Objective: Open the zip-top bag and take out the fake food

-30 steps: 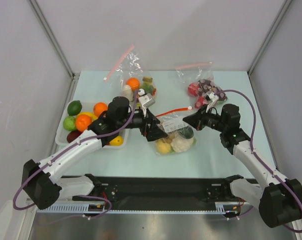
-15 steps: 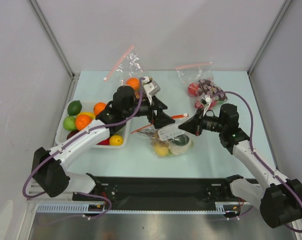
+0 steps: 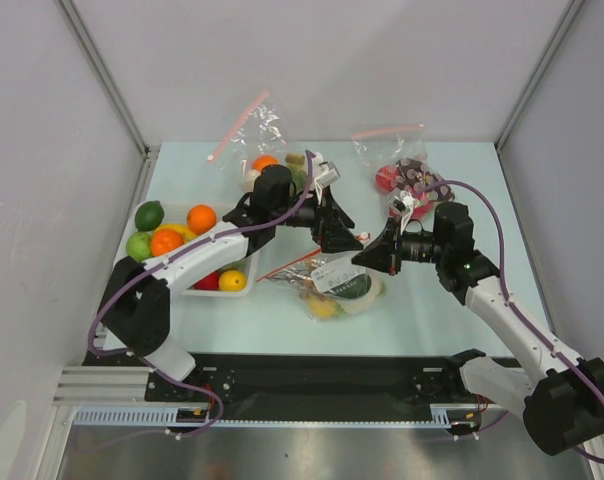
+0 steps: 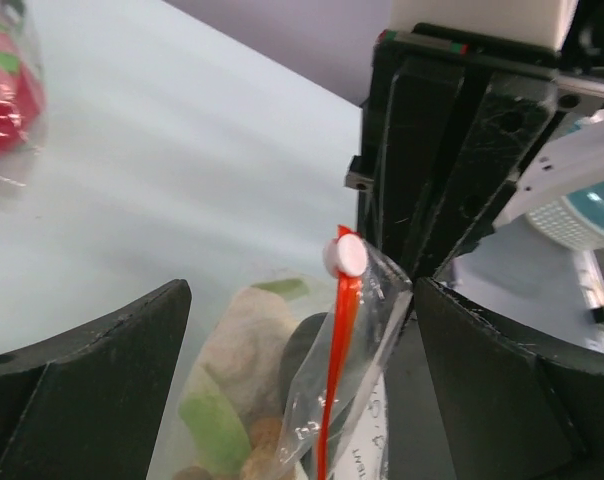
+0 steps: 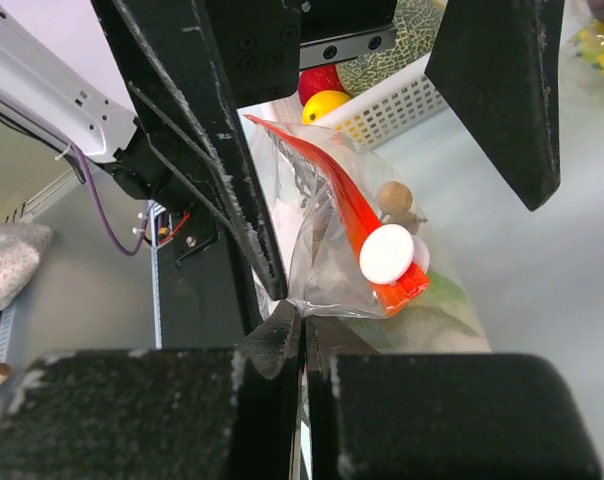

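Note:
The zip-top bag (image 3: 334,283) hangs lifted off the table, its red-orange zip rim (image 4: 338,350) running up to a white slider (image 4: 344,255). My right gripper (image 3: 368,258) is shut on the clear plastic corner just beside the slider (image 5: 387,252). My left gripper (image 3: 346,240) is open, with one finger on each side of the zip rim and slider and not touching them. Inside the bag the fake food shows: a pale leafy head (image 4: 244,335), a brown piece (image 4: 265,440), a yellow fruit (image 3: 322,306) and a dark green piece (image 3: 356,286).
A white basket (image 3: 244,268) with limes, oranges and other fruit stands at the left. Two clear bags with pink zip strips lie at the back, one with an orange (image 3: 267,160) and one with red-purple toys (image 3: 404,178). The arms' black base rail (image 3: 322,380) runs along the near edge.
My right gripper has lifted the bag's corner off the table and drawn it slightly left. My left gripper has swung right, and now straddles the zip slider.

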You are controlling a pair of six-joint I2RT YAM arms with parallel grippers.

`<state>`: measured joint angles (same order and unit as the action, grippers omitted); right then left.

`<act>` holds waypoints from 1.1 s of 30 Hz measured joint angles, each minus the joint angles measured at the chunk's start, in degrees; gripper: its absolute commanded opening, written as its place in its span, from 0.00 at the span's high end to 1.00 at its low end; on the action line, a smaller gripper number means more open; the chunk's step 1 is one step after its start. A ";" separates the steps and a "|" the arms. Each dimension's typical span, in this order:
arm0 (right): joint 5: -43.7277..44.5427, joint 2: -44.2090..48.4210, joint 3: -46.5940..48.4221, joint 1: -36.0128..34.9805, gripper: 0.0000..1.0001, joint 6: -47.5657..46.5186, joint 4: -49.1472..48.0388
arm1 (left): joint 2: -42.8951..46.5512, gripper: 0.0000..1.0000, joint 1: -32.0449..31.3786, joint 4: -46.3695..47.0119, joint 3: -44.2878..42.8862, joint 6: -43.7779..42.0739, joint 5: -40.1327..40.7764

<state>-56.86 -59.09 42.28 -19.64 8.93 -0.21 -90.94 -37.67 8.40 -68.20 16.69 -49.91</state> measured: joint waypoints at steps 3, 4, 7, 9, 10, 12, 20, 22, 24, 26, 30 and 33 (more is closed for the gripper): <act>-0.33 -0.35 0.35 -0.07 1.00 -0.87 1.31 | -1.05 0.04 0.00 3.69 0.00 3.08 -3.02; -0.39 -0.44 0.37 -0.07 1.00 -1.11 1.75 | -1.29 0.06 0.00 4.94 0.00 4.26 -3.87; -0.44 -0.72 0.37 -0.07 1.00 -1.73 2.56 | -1.68 0.12 0.00 8.39 0.00 7.08 -5.99; -0.44 -0.90 0.39 -0.07 1.00 -2.01 2.89 | -1.70 0.18 0.00 9.77 0.00 8.35 -6.86; -0.44 -1.01 0.39 -0.07 1.00 -2.12 2.97 | -1.70 0.19 -0.02 10.40 0.00 8.83 -7.43; -0.44 -1.20 0.39 -0.07 1.00 -2.27 3.06 | -1.75 0.20 0.00 11.04 0.00 9.42 -8.00; -0.50 -1.29 0.42 -0.07 1.00 -2.60 3.23 | -2.73 0.11 0.00 9.09 -0.02 9.22 -7.65; -0.50 -1.29 0.50 -0.07 1.00 -2.60 3.39 | -3.28 0.12 -0.02 8.07 -0.09 8.85 -7.26; -0.52 -1.29 0.52 -0.07 1.00 -2.60 3.43 | -3.91 0.12 -0.02 7.34 -0.09 8.72 -7.23; -0.52 -1.29 0.52 -0.07 1.00 -2.62 3.45 | -4.31 0.13 -0.09 7.13 -0.09 8.76 -7.23; -0.52 -1.42 0.52 -0.07 1.00 -2.84 3.48 | -4.68 0.19 -0.24 8.35 -0.07 9.77 -7.54; -0.52 -1.49 0.55 -0.07 1.00 -3.04 3.52 | -4.83 0.26 -0.31 12.52 0.48 12.52 -8.17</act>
<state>-57.39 -60.58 42.83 -19.70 5.89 3.31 -95.77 -37.98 20.93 -67.72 29.21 -58.08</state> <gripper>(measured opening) 0.018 0.783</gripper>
